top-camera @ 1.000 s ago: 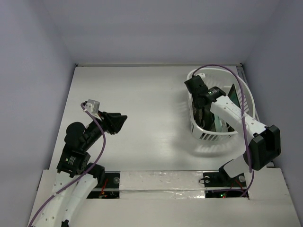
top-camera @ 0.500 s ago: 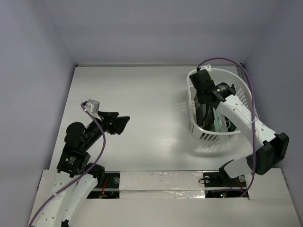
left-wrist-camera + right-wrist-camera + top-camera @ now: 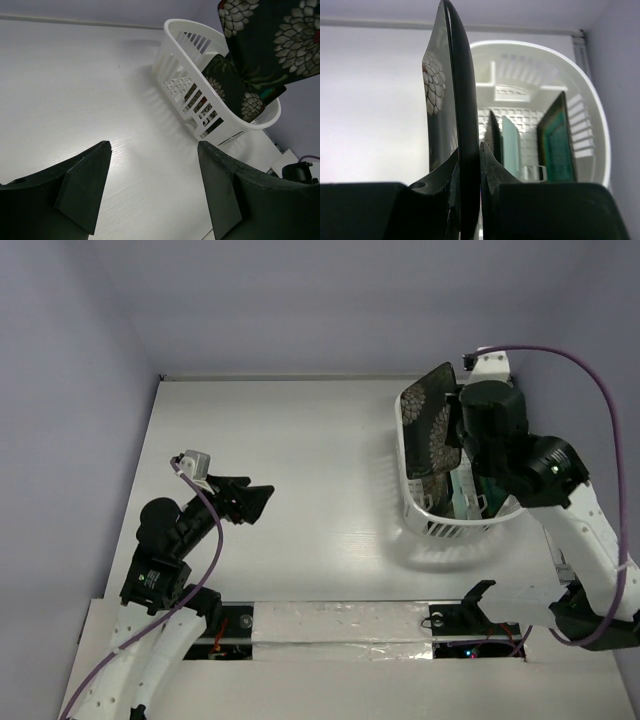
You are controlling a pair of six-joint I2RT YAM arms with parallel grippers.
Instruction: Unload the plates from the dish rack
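My right gripper is shut on the edge of the black square plate with white-red flowers and holds it upright above the left end of the white dish rack. The held plate also shows in the left wrist view. In the rack stand a pale mint-green plate, a brown-rimmed teal plate and another dark floral dish. My left gripper is open and empty over the bare table, far left of the rack.
The white table is boxed in by pale walls at the back and sides. The rack sits at the back right, close to the right wall. A taped strip runs along the near edge by the arm bases.
My right gripper has risen out of the rack with the black floral plate, which now hangs above the rim. The left gripper has shifted slightly right and then stayed put.
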